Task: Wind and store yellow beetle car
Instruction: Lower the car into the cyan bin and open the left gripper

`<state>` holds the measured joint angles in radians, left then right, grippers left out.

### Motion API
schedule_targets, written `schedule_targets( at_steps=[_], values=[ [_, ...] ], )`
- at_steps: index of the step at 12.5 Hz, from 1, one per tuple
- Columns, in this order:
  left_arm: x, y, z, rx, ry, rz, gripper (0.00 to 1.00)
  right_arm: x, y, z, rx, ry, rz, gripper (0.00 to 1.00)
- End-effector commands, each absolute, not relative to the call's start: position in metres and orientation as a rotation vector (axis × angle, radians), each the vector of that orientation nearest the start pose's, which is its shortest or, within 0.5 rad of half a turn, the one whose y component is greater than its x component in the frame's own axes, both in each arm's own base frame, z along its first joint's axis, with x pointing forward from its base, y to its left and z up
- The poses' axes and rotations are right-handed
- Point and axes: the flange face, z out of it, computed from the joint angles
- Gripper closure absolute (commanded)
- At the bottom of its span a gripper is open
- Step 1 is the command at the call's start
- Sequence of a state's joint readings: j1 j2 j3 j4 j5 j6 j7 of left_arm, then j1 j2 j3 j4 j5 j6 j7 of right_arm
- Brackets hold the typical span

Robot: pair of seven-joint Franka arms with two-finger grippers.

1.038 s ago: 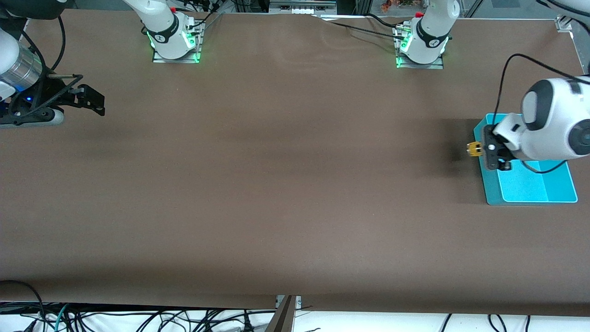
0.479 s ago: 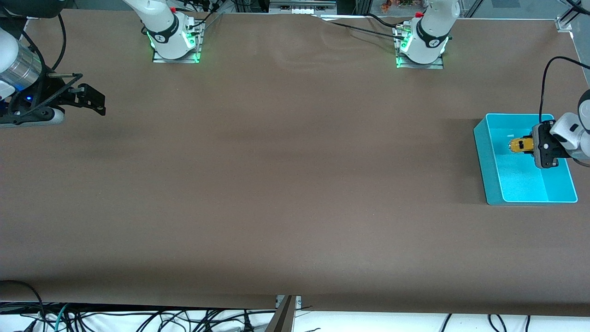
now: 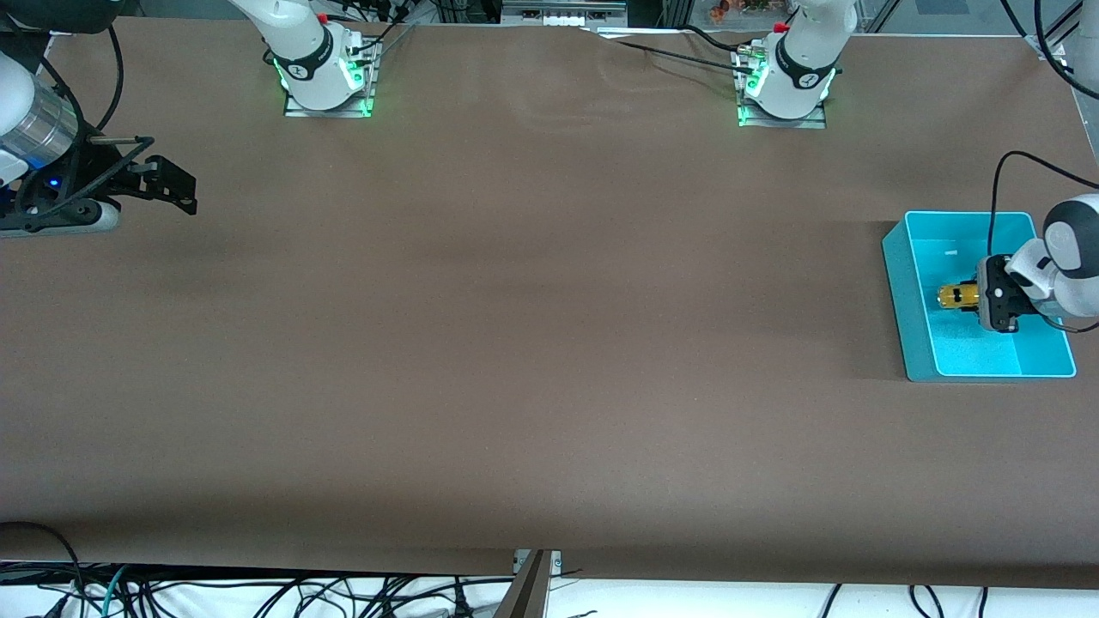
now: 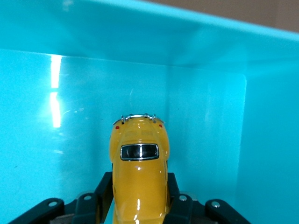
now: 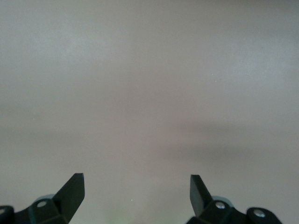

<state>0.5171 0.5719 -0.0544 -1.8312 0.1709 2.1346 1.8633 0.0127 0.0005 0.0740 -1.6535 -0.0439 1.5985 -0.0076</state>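
The yellow beetle car [image 3: 956, 297] hangs low inside the turquoise bin [image 3: 898, 292] at the left arm's end of the table. My left gripper [image 3: 975, 300] is shut on it, reaching into the bin. In the left wrist view the car [image 4: 139, 158] pokes forward between the black fingers [image 4: 104, 187], which clamp its sides, with the bin's inner wall [image 4: 210, 70] just ahead. My right gripper [image 3: 176, 184] waits over the right arm's end of the table, open and holding nothing. In its wrist view the right gripper [image 5: 136, 186] has only brown table between its fingertips.
A brown cloth covers the table [image 3: 515, 343]. The two arm bases [image 3: 326, 77] [image 3: 786, 86] stand along the edge farthest from the front camera. Cables [image 3: 258, 592] hang below the near edge.
My left gripper carried the car from over the bin's table-middle rim to inside the bin, then sank lower in it. The right arm has not moved.
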Motion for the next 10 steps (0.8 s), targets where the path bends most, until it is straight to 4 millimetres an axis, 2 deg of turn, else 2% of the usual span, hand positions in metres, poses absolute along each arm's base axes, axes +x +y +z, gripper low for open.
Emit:
schedule_targets(
  at_steps=[1,2,3,4,6,7,8,10],
  values=[
    [0.524,0.286,0.2,-2.383,2.361,0.337,0.81,0.553,0.044,0.594,-3.169,-0.133,0.09,0.0],
    [0.523,0.285,0.202,-2.368,2.378,0.336,0.8,0.552,0.045,0.595,-3.169,-0.133,0.09,0.0],
    [0.523,0.285,0.199,-2.372,2.381,0.336,0.65,0.552,0.045,0.595,-3.167,-0.133,0.088,0.0],
    [0.523,0.285,0.199,-2.371,2.384,0.332,0.01,0.553,0.045,0.595,-3.167,-0.133,0.088,0.0],
    [0.53,0.284,0.212,-2.342,2.399,0.322,0.0,0.552,0.045,0.596,-3.168,-0.13,0.088,0.0],
    [0.533,0.282,0.232,-2.357,2.393,0.326,0.0,0.553,0.045,0.595,-3.167,-0.13,0.09,0.0],
    [0.541,0.271,0.255,-2.359,2.393,0.302,0.0,0.553,0.045,0.595,-3.167,-0.13,0.09,0.0],
    [0.568,0.242,0.317,-2.333,2.389,0.288,0.0,0.553,0.045,0.595,-3.167,-0.13,0.09,0.0]
  ],
)
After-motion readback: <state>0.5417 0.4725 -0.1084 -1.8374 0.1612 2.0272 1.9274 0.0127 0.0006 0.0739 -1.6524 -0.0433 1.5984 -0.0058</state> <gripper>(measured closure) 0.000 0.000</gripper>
